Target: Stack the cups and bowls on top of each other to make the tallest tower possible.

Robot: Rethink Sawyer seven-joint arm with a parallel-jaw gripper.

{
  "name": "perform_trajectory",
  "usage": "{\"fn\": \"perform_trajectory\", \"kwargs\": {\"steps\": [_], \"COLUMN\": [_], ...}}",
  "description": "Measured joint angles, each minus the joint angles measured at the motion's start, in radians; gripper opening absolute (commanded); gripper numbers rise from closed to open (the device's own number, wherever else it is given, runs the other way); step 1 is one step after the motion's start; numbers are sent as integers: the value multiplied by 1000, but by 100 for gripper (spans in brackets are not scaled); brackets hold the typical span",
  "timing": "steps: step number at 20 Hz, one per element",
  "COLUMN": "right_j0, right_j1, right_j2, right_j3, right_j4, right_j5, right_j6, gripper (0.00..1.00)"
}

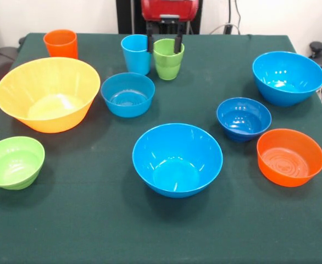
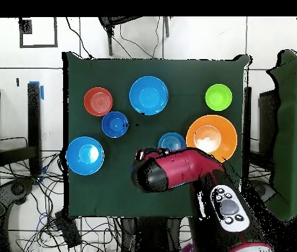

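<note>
A: Green cloth covers the table [image 1: 95, 231]. What do I read nearest the front-view camera?

B: A large bright blue bowl [image 1: 177, 159] at centre, upright and empty. A lime green bowl [image 1: 14, 162] sits at the left edge, an orange bowl [image 1: 290, 157] at the right, and a small dark blue bowl [image 1: 243, 119] just behind the orange one. All stand apart except the dark blue and orange bowls, which touch or nearly touch.

A: And the middle ground?

B: The very large yellow-orange bowl [image 1: 47, 93] on the left, the medium light blue bowl [image 1: 127, 94] beside it, and the second large bright blue bowl [image 1: 288, 77] far right. I see no tower; nothing is nested.

A: Farthest back?

B: The orange cup [image 1: 61, 43] at the left, then the light blue cup [image 1: 135, 53] and the lime green cup [image 1: 168, 58] side by side, close enough that they may touch. The gripper [image 1: 163, 44] hangs over that pair, its fingers [image 1: 178, 44] spread: one on the green cup's far side, the other between the two cups. I cannot be sure either pad makes contact. In the overhead view the arm [image 2: 177, 168] hides these cups.
</note>
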Motion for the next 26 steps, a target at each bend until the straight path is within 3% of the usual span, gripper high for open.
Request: {"fn": "perform_trajectory", "kwargs": {"steps": [6,11,18,26], "right_j0": [-143,-258,-292,-297], "right_j1": [-32,-39,-18,74], "right_j2": [124,229,283,327], "right_j3": [-6,-52,-120,-211], "right_j4": [14,12,-21,-106], "right_j5": [139,219,220,220], "right_j6": [-22,-99,-173,-249], "gripper": [100,100,100,100]}}
